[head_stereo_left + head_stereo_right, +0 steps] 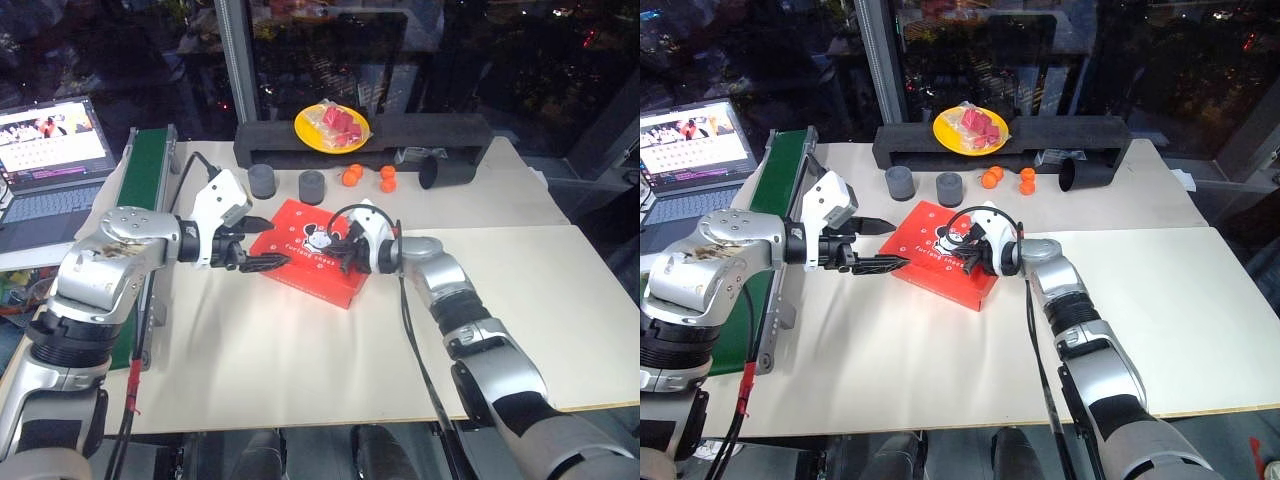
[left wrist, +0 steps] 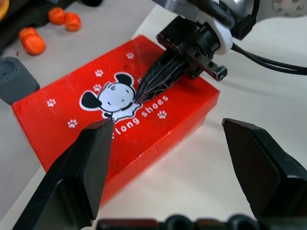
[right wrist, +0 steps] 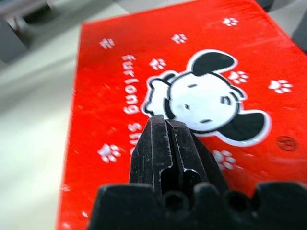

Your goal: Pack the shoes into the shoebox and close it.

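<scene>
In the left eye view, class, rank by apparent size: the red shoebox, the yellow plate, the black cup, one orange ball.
1. Shoebox
2. Yellow plate
3. Black cup, roughly the plate's size, so that order is unsure
4. Orange ball

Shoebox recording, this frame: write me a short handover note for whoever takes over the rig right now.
Left gripper: open, holding nothing, hovering at the near left end of the shoebox.
Right gripper: shut, holding nothing, its tips over the cartoon logo on the lid; whether they press on it I cannot tell.
Shoebox: in the middle of the table, lid down and lying flat.
Shoes: none visible; presumably inside the box, which cannot be checked with the lid shut.
Done: the box looks closed.
Left: confirm the lid is fully seated, then draw both grippers away.
</scene>
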Available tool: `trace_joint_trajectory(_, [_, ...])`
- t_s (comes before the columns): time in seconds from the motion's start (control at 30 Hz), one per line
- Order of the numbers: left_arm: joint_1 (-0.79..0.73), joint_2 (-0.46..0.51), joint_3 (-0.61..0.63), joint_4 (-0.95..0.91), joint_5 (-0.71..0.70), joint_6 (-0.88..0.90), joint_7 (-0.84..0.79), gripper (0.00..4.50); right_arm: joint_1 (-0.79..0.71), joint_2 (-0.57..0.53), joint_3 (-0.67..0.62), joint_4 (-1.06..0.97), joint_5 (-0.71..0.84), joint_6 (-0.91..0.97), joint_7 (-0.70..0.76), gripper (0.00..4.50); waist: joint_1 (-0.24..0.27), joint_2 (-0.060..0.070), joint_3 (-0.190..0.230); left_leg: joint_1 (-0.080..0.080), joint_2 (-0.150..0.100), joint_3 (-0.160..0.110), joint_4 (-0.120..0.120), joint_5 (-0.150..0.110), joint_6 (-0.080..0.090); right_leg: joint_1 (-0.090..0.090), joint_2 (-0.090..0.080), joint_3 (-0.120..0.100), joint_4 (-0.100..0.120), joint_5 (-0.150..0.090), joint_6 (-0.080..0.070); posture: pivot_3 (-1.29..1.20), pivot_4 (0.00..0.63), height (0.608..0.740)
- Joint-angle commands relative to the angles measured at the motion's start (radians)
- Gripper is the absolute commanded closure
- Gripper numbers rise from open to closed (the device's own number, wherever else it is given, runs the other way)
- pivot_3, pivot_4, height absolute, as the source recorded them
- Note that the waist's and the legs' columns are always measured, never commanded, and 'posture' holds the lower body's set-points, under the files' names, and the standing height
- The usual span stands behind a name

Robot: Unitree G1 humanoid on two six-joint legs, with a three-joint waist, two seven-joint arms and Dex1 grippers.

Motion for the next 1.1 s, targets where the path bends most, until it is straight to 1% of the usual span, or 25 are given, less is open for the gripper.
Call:
trace_joint_trajectory(0.03, [0.007,-0.012,0.032,-0.043,-0.007,-0.008,0.025,0.63,0.042,-0.040,0.006,-0.022,-0.032,-0.016,0.006,4.48,-0.001,0.000,0.000,0.000,0.000,0.000,0.000,0.000,0.000,0.000,0.000,0.000,0.000,0.000,0.000,0.00,0.150,0.740])
trace_joint_trajectory(0.07, [0.010,-0.015,0.031,-0.044,-0.007,-0.010,0.029,0.63,0.049,-0.047,0.001,-0.042,-0.027,-0.006,0.006,4.48,-0.001,0.000,0.000,0.001,0.000,0.000,0.000,0.000,0.000,0.001,0.000,0.000,0.000,0.000,0.000,0.00,0.150,0.740])
trace_joint_trajectory(0.13, [0.012,-0.039,0.039,-0.039,-0.002,-0.022,0.056,0.63,0.076,-0.081,-0.047,-0.179,0.019,0.037,0.009,3.93,-0.001,0.000,0.000,0.001,0.000,0.000,0.000,0.000,0.000,0.001,0.000,0.000,0.000,0.000,0.000,0.00,0.150,0.740])
trace_joint_trajectory(0.17, [0.012,-0.054,0.048,-0.036,-0.006,-0.022,0.071,0.63,0.095,-0.110,-0.067,-0.263,0.037,0.064,0.016,3.74,0.002,0.000,0.000,0.000,0.000,0.000,0.000,0.000,0.000,0.000,0.000,0.000,0.000,0.000,0.000,0.00,0.150,0.740])
trace_joint_trajectory(0.27, [0.025,-0.087,0.071,-0.041,-0.023,-0.031,0.089,0.63,0.153,-0.191,-0.109,-0.458,0.065,0.155,0.017,2.62,0.006,0.000,0.000,-0.002,0.000,0.000,0.000,0.000,0.000,-0.001,0.000,0.000,0.000,0.000,0.000,0.00,0.150,0.740])
trace_joint_trajectory(0.3, [0.034,-0.096,0.078,-0.046,-0.029,-0.033,0.093,0.63,0.172,-0.215,-0.127,-0.515,0.076,0.191,0.011,2.42,0.007,0.000,0.000,-0.002,0.000,0.000,0.000,0.000,0.000,-0.001,0.000,0.000,0.000,0.000,0.000,0.00,0.150,0.740])
trace_joint_trajectory(0.37, [0.064,-0.147,0.100,-0.052,-0.024,-0.063,0.145,0.63,0.235,-0.284,-0.184,-0.640,0.092,0.255,-0.009,1.61,0.012,0.000,0.000,-0.002,0.000,0.000,0.000,0.000,0.000,-0.002,0.000,0.000,0.000,0.000,0.000,0.00,0.150,0.740])
trace_joint_trajectory(0.4, [0.077,-0.169,0.104,-0.052,-0.014,-0.075,0.172,0.63,0.264,-0.308,-0.206,-0.682,0.098,0.280,-0.022,1.37,0.013,0.000,0.000,-0.002,0.000,0.000,0.000,0.000,0.000,-0.001,0.000,0.000,-0.001,0.000,0.000,0.00,0.150,0.740])
trace_joint_trajectory(0.5, [0.126,-0.225,0.109,-0.080,-0.018,-0.089,0.220,0.63,0.347,-0.341,-0.266,-0.760,0.111,0.319,-0.071,0.28,0.013,-0.001,0.000,-0.001,0.000,0.000,0.000,0.000,0.000,0.000,0.000,0.000,-0.001,0.000,0.000,0.00,0.150,0.740])
trace_joint_trajectory(0.53, [0.146,-0.247,0.108,-0.091,-0.018,-0.097,0.241,0.63,0.378,-0.344,-0.295,-0.773,0.119,0.328,-0.093,0.07,0.013,-0.001,0.000,-0.001,0.000,0.000,0.000,0.000,0.000,0.001,0.000,0.000,-0.001,0.000,0.000,0.00,0.150,0.740])
trace_joint_trajectory(0.6, [0.177,-0.284,0.117,-0.097,-0.011,-0.114,0.287,0.63,0.432,-0.354,-0.322,-0.789,0.112,0.318,-0.125,0.07,0.014,-0.001,0.000,0.000,0.000,0.000,0.001,0.000,0.000,0.001,0.000,0.000,-0.001,0.000,0.000,0.00,0.150,0.740])
trace_joint_trajectory(0.63, [0.216,-0.324,0.120,-0.092,0.016,-0.153,0.341,0.63,0.488,-0.359,-0.343,-0.801,0.111,0.304,-0.133,0.07,0.015,-0.001,0.000,0.000,0.000,0.000,0.001,0.000,0.000,0.001,0.000,0.001,-0.001,0.000,0.000,0.00,0.150,0.740])
trace_joint_trajectory(0.73, [0.331,-0.408,0.132,-0.093,0.084,-0.257,0.459,0.63,0.610,-0.307,-0.417,-0.832,0.111,0.278,-0.238,0.07,0.019,-0.001,-0.001,0.000,0.000,0.000,0.001,0.000,0.000,0.002,-0.001,0.001,-0.002,0.000,0.000,0.00,0.150,0.740])
trace_joint_trajectory(0.8, [0.373,-0.446,0.147,-0.069,0.118,-0.315,0.514,0.63,0.658,-0.248,-0.447,-0.848,0.110,0.262,-0.318,0.07,0.017,-0.001,-0.001,0.000,0.000,0.001,0.001,-0.001,0.001,0.002,-0.001,0.001,-0.002,0.000,0.000,0.00,0.150,0.740])
trace_joint_trajectory(0.93, [0.460,-0.511,0.151,0.029,0.208,-0.480,0.611,0.63,0.753,-0.150,-0.436,-0.839,0.086,0.177,-0.411,0.07,0.018,0.000,-0.001,0.001,0.000,0.002,0.002,0.000,0.001,0.002,-0.001,0.002,-0.001,0.001,-0.001,0.00,0.150,0.740])
trace_joint_trajectory(1.0, [0.500,-0.542,0.151,0.067,0.242,-0.544,0.656,0.63,0.787,-0.120,-0.423,-0.829,0.075,0.138,-0.440,0.07,0.019,0.000,-0.001,0.006,0.000,0.002,0.002,0.000,0.001,0.008,-0.001,0.002,-0.002,0.000,0.001,0.00,0.150,0.740])
trace_joint_trajectory(1.07, [0.550,-0.561,0.137,0.081,0.267,-0.596,0.670,0.63,0.812,-0.087,-0.417,-0.816,0.074,0.107,-0.466,0.07,0.019,0.000,-0.001,0.012,0.000,0.002,0.002,0.000,0.001,0.016,-0.001,0.002,-0.005,-0.004,0.006,0.00,0.150,0.740])
trace_joint_trajectory(1.1, [0.573,-0.575,0.140,0.090,0.273,-0.615,0.684,0.63,0.822,-0.069,-0.416,-0.811,0.077,0.088,-0.478,0.07,0.019,0.000,-0.001,0.012,0.000,0.002,0.002,0.000,0.001,0.017,-0.001,0.002,-0.006,-0.004,0.007,0.00,0.150,0.740])
